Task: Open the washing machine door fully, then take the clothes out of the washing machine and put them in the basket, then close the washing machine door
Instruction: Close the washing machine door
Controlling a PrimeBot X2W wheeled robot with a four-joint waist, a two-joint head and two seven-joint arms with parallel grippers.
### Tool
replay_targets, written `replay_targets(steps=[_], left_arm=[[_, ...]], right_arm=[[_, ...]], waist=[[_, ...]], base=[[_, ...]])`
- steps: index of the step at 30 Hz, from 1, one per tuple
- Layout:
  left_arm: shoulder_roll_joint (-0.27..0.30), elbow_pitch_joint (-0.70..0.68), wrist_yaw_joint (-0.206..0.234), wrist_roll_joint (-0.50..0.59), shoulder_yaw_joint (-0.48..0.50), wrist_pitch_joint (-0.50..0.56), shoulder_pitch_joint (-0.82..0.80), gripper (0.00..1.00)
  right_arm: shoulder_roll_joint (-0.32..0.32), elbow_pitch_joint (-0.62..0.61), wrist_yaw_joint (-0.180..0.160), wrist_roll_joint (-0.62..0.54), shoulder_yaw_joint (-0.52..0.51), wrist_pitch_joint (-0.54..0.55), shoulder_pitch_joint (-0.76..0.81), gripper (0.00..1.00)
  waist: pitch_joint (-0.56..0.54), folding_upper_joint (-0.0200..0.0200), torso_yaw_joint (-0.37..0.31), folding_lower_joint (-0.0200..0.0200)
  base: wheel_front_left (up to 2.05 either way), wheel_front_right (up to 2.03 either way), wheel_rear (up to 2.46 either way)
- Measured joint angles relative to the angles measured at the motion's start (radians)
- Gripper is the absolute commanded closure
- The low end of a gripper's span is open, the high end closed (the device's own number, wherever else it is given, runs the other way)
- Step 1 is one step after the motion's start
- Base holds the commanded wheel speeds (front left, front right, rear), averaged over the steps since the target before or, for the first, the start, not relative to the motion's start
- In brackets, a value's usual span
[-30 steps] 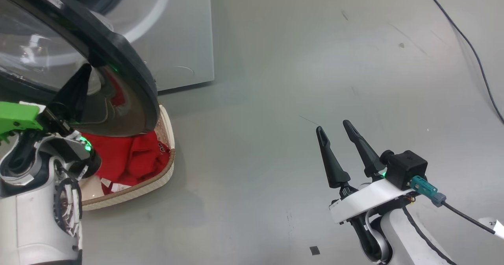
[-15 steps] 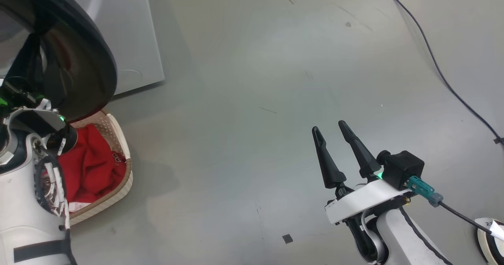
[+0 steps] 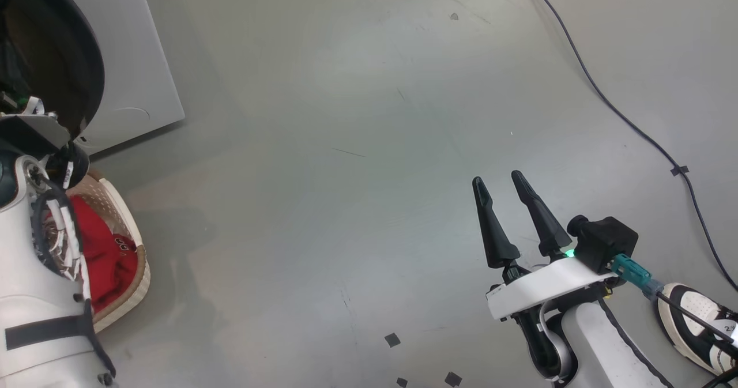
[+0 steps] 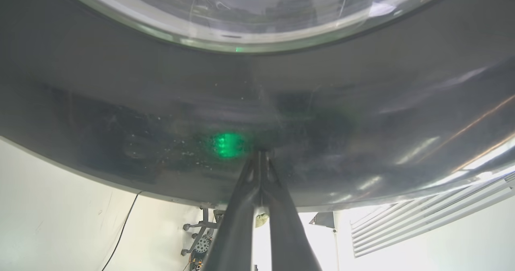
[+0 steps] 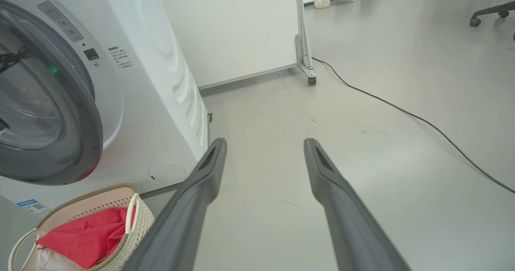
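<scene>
Right wrist view has the washing machine door (image 5: pixel 44 118) swung in close to the front of the washing machine (image 5: pixel 157 102), though I can't tell whether it has latched. The red clothes (image 5: pixel 80 238) lie heaped in the basket (image 5: pixel 141 226) on the floor just below it, with something pale beneath them. So the emptying looks done, as far as anyone can say without seeing into the drum, and closing the door is the step in hand. Left jaws are pressed together on nothing, their tips against the door's glossy black rim in the left wrist view. Right jaws stand spread wide and empty above the bare floor (image 3: pixel 346 203), well apart from everything. Since a second ago the head camera has turned, sending machine and basket toward the picture's left edge. Even so, the door then hung over much of the basket and now covers little of it. A person's shoe (image 3: pixel 695 319) has appeared beside the right arm, and a black cable (image 3: pixel 605 105) trails across the floor beyond.
</scene>
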Motion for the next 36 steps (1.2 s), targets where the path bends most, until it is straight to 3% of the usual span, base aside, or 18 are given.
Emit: replay_targets(steps=[14,30,36], left_arm=[[0.015,0.057,-0.005,0.017,-0.015,-0.019,-0.042,1.0],[0.006,0.121,-0.141,0.096,-0.224,0.093,0.133,1.0],[0.006,0.096,-0.198,0.22,-0.317,0.101,0.227,1.0]], right_arm=[[0.007,-0.01,0.0,0.0,-0.015,0.0,0.004,0.0],[-0.014,-0.019,0.0,-0.029,-0.067,0.0,0.003,0.0],[-0.044,-0.019,0.0,-0.03,-0.065,0.0,0.003,0.0]], waist=[[0.005,0.0,0.0,0.0],[-0.065,0.0,0.135,0.0],[-0.109,0.0,0.21,0.0001]], base=[[0.0,0.0,0.0],[0.0,0.0,0.0],[0.0,0.0,0.0]])
